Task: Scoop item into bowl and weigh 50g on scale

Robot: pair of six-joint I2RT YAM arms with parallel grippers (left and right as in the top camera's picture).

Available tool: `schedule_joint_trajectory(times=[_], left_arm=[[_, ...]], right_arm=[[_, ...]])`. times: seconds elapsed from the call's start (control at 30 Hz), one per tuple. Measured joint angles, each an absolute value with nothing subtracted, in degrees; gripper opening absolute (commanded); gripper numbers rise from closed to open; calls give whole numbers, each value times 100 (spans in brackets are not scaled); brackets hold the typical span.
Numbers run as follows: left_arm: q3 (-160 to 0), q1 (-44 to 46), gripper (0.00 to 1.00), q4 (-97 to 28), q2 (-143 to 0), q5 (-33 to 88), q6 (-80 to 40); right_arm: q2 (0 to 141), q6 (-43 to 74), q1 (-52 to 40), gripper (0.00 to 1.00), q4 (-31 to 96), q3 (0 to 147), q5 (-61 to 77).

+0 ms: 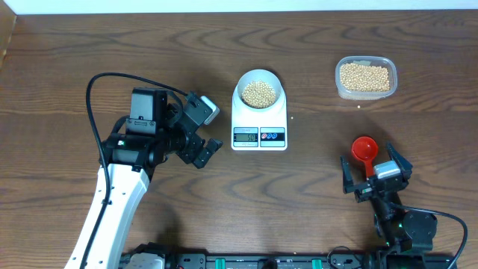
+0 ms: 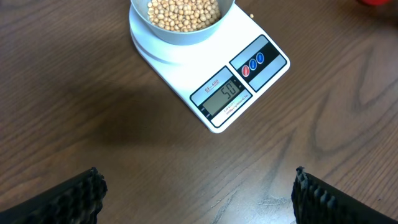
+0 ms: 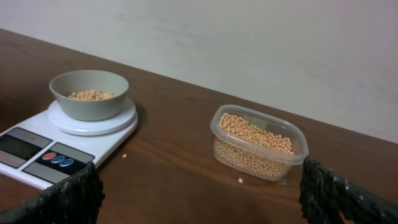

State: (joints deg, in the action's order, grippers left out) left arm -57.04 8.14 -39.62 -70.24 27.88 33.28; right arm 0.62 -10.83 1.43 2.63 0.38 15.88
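Observation:
The pale blue bowl (image 1: 259, 93) holds tan beans (image 1: 259, 91) and stands on the white scale (image 1: 259, 127). In the left wrist view the scale's (image 2: 249, 81) display reads 50, with the bowl (image 2: 181, 22) at the top edge. The right wrist view shows the bowl (image 3: 89, 93) on the scale (image 3: 37, 152). My left gripper (image 1: 203, 133) is open and empty, just left of the scale; its fingers frame bare table (image 2: 196, 193). My right gripper (image 1: 376, 173) is open and empty at the front right (image 3: 199, 199).
A clear plastic tub (image 1: 365, 77) of beans stands at the back right, also in the right wrist view (image 3: 258, 142). A red scoop (image 1: 364, 149) lies on the table just beyond my right gripper. Stray beans (image 3: 240, 180) lie near the tub and the scale.

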Motion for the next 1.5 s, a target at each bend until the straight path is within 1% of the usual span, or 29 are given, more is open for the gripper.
schedule_joint_trajectory(times=[0.17, 0.47, 0.6, 1.17, 1.5], left_arm=[[-5704, 814, 98, -3959, -7024, 2788, 3326], [-5704, 814, 98, -3962, -7024, 2788, 3328], [-5704, 814, 98, -3959, -7024, 2788, 3328], [-5704, 814, 98, -3962, -7024, 2788, 3328], [-5704, 814, 98, -3962, -7024, 2788, 3328]], right_arm=[[62, -893, 143, 99, 290, 38, 1319], [62, 126, 145, 99, 360, 38, 342], [62, 353, 148, 99, 364, 38, 110], [62, 582, 148, 99, 397, 38, -5], [62, 292, 110, 99, 403, 38, 19]])
